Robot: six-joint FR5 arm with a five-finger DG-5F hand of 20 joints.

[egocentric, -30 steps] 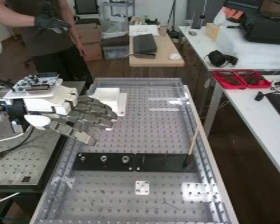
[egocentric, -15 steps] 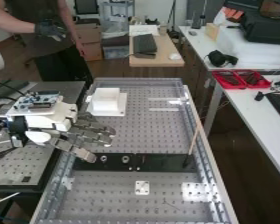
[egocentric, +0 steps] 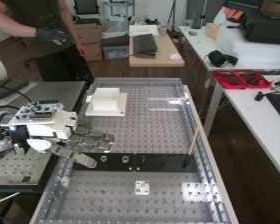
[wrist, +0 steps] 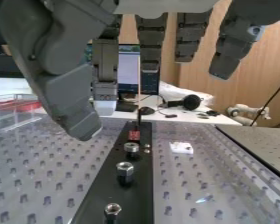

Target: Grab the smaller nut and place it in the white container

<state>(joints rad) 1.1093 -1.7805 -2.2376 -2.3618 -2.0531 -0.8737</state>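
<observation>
In the high view we see the hand (egocentric: 87, 140) coming in level from the left, its fingers nearly straight and spread, holding nothing, the thumb (egocentric: 85, 160) angled down over the arm's end of the flat black bar (egocentric: 162, 162). The white container (egocentric: 107, 100) sits farther along the counter (egocentric: 145, 135). In the wrist view we see the smaller nut (wrist: 113, 209), bright silvery metal with a hole in its top, upright on the bar in line with the larger nut (wrist: 125, 169) and the bearing (wrist: 131, 147), apart from the open fingers (wrist: 151, 42).
</observation>
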